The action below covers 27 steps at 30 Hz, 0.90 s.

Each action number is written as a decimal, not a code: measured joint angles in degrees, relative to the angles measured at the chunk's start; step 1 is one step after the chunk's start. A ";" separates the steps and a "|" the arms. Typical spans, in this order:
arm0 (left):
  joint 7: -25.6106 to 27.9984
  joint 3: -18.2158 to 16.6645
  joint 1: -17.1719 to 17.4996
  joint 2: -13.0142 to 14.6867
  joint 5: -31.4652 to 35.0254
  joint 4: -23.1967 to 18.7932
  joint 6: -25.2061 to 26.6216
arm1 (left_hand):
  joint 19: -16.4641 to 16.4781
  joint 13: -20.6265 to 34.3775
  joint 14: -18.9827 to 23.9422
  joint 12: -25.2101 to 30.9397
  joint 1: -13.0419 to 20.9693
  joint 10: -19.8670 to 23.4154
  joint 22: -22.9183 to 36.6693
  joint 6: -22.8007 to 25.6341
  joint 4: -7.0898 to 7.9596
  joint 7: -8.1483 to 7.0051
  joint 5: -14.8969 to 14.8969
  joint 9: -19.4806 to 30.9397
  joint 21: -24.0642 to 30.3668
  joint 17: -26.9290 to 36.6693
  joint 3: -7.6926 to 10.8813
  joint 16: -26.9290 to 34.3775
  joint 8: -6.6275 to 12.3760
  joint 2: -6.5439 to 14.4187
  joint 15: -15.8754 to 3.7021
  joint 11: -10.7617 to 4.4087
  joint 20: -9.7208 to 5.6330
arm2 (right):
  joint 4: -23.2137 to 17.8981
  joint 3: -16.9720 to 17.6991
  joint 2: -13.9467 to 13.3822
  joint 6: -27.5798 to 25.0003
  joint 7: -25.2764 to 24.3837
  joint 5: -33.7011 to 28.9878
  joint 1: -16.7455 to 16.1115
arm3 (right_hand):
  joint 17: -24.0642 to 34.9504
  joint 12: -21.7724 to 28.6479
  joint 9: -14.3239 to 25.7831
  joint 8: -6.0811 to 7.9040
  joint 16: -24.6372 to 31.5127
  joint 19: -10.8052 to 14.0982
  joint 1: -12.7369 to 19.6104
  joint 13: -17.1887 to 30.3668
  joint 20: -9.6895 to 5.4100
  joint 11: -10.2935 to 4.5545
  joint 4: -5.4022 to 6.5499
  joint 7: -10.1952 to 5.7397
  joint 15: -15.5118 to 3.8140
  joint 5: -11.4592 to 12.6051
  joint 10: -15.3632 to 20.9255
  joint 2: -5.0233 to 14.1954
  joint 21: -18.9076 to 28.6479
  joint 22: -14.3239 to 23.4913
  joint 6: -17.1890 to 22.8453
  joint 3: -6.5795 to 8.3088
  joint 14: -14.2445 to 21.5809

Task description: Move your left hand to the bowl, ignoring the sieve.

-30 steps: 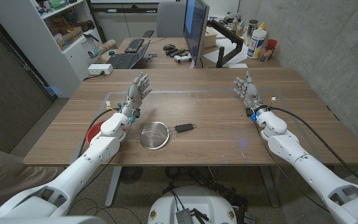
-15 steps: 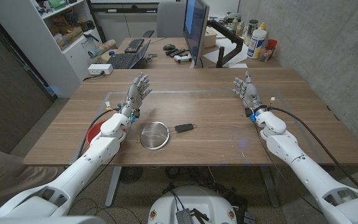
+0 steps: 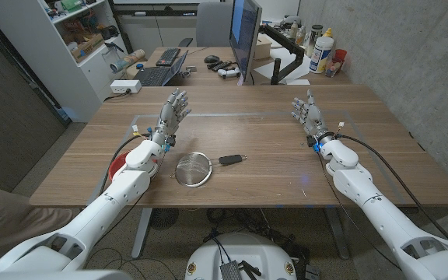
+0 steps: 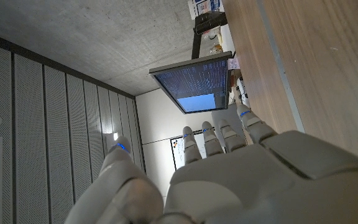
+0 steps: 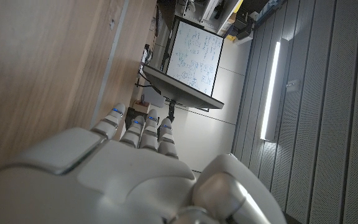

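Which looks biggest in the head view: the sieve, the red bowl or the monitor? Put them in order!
1. Monitor, though it shows nearly edge-on.
2. Sieve, counting its handle.
3. Red bowl, but the left arm hides most of it, so sieve versus bowl is unsure.

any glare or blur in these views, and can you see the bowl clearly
Head view: sharp, evenly lit, faint sheen on the table; the red bowl is mostly hidden under the left arm. Left wrist view: the left hand looms soft and close. Right wrist view: a bright ceiling light strip glares.

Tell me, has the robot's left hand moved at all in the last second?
No. The left hand holds the same spot relative to the sieve and red bowl.
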 measured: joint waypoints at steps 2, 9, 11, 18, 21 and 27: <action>0.01 0.00 0.12 0.29 0.11 -0.50 0.07 | 0.00 0.00 0.00 0.00 0.00 0.00 0.00 0.00 0.00 0.00 0.00 0.00 0.00 0.00 0.00 0.00 0.00 0.00 0.00 0.00 0.00 | -0.01 0.16 0.19 -0.09 0.06 -0.16 -0.07 | 0.00 0.00 0.00 0.00 0.00 0.00 0.00 0.00 0.00 0.00 0.01 0.00 0.00 0.00 0.00 0.00 0.00 0.00 0.00 -0.01 0.00; 0.07 -0.11 0.76 1.24 0.17 -1.89 0.61 | -0.52 0.00 -0.52 0.00 0.00 -0.21 -0.01 -0.22 0.00 -0.22 0.00 0.00 0.00 0.00 0.00 -0.27 0.00 0.00 0.51 0.20 0.09 | -0.03 0.42 0.57 -0.22 0.09 -0.63 -0.11 | 0.00 0.00 0.00 0.00 0.00 0.00 0.00 0.00 0.00 0.00 0.16 0.00 0.00 0.00 0.00 0.00 0.00 0.00 0.00 -0.16 0.00; 0.07 -0.26 1.08 1.61 0.17 -2.46 0.61 | -0.52 -0.01 -0.60 0.00 0.00 -0.21 -0.01 -0.32 0.00 -0.31 0.00 0.00 0.00 0.00 0.00 -0.27 0.00 0.00 0.60 0.20 0.09 | -0.03 0.42 0.57 -0.27 0.09 -0.79 -0.11 | -0.01 0.00 -0.01 0.00 0.00 0.00 0.00 0.00 0.00 0.00 0.16 0.00 0.00 0.00 0.00 0.00 0.00 0.00 0.00 -0.16 0.00; 2.38 -0.90 3.06 4.15 1.08 -6.28 3.17 | -0.83 -0.01 -1.13 0.00 0.00 -0.21 -0.01 -0.30 0.00 -0.30 0.00 -0.01 0.00 0.00 0.00 -0.27 0.00 0.00 0.54 0.21 0.40 | -0.21 0.39 1.07 -0.73 -0.20 -1.35 -0.17 | -0.01 0.00 -0.01 0.00 0.00 0.00 0.00 -0.01 0.00 0.01 0.15 0.00 0.00 0.00 0.00 0.00 0.00 -0.01 0.00 -0.16 0.00; 3.42 -1.15 3.90 5.16 1.58 -7.90 4.25 | -0.83 -0.01 -1.13 0.00 0.00 -0.21 -0.01 -0.09 0.00 -0.09 0.00 -0.01 0.00 -0.01 0.00 -0.27 0.00 0.00 0.54 0.20 0.40 | -0.22 0.21 1.15 -0.86 -0.27 -1.54 -0.17 | -0.01 0.00 -0.01 0.00 0.00 0.00 0.00 -0.01 0.00 0.01 0.15 0.00 0.00 0.00 0.00 0.00 0.00 -0.01 0.00 -0.16 0.00; 4.96 -1.88 5.66 7.11 2.30 -11.10 5.51 | -1.38 -0.01 -1.25 0.00 0.00 -0.21 -0.01 -0.09 0.00 -0.09 0.00 -0.01 0.00 -0.01 -0.01 -0.27 0.00 0.00 0.66 0.20 0.49 | -0.21 -0.21 1.31 -1.01 -0.26 -1.98 0.13 | -0.01 0.00 -0.01 0.00 0.00 -0.22 0.00 -0.01 0.21 0.01 0.15 0.00 0.22 0.00 0.00 0.00 0.00 -0.01 0.00 -0.16 0.21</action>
